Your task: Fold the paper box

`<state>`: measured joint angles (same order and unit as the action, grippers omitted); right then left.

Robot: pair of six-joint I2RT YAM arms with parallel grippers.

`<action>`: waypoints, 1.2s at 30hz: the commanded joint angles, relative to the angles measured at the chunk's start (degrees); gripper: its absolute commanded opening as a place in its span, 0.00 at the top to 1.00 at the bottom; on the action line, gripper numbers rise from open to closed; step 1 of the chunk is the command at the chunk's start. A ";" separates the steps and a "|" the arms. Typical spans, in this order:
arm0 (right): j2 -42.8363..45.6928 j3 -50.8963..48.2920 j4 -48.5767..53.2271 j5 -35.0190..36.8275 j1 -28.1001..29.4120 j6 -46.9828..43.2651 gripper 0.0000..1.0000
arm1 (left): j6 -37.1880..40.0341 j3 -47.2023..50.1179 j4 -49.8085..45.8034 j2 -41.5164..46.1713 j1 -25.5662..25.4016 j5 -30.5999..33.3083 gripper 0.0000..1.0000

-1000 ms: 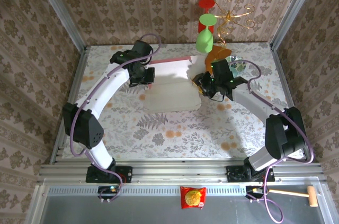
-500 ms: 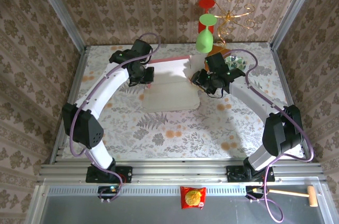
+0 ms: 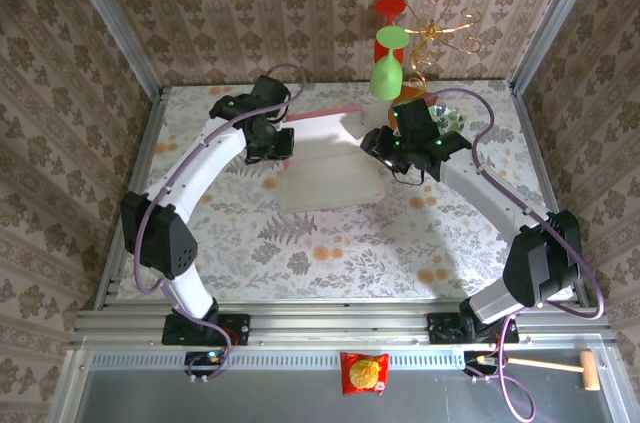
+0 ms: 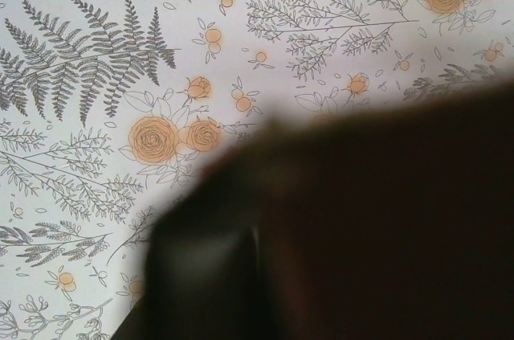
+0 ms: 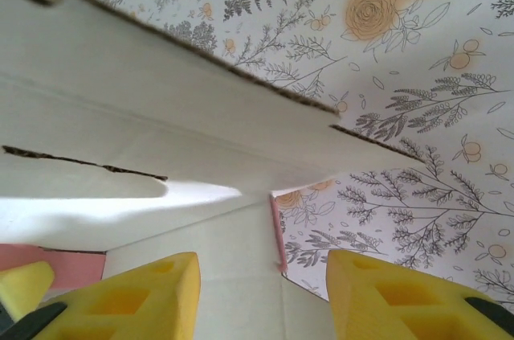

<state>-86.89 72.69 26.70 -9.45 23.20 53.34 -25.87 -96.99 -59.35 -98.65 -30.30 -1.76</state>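
Pink thin-cardboard paper box [image 3: 330, 178]: the right gripper [image 5: 261, 272] is still at its far-right flap and stands half open astride the edge, ready to fold it, we judge. The left gripper [image 3: 272, 146] is closed; on what, we cannot tell.

The surface [image 3: 330, 253] before me is showing a pale pattern of grey ferns and orange roses. The paper box [image 3: 330, 178] is lying opened out on its far half, whitish inside facing up, with a pink strip running along its far edge.
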 commanded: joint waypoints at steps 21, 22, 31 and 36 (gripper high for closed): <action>-0.73 -1.22 -8.81 -6.10 -1.40 -1.91 0.63 | 0.39 -2.05 -0.02 -0.93 0.41 -1.59 1.00; -0.93 -1.23 -8.94 -6.16 -1.40 -1.78 0.63 | 0.38 -2.20 -0.03 -0.93 0.42 -1.59 1.00; -3.94 0.70 -7.65 -7.90 -0.37 -1.58 0.65 | 0.24 -2.34 0.03 -0.87 0.51 -1.72 1.00; -4.58 0.33 -7.90 -8.21 0.66 -1.55 0.69 | 0.25 -2.51 -0.02 -0.93 0.60 -1.76 1.00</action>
<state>-90.76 72.36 18.98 -15.90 22.81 52.25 -25.85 -97.08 -60.01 -98.74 -29.93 -2.37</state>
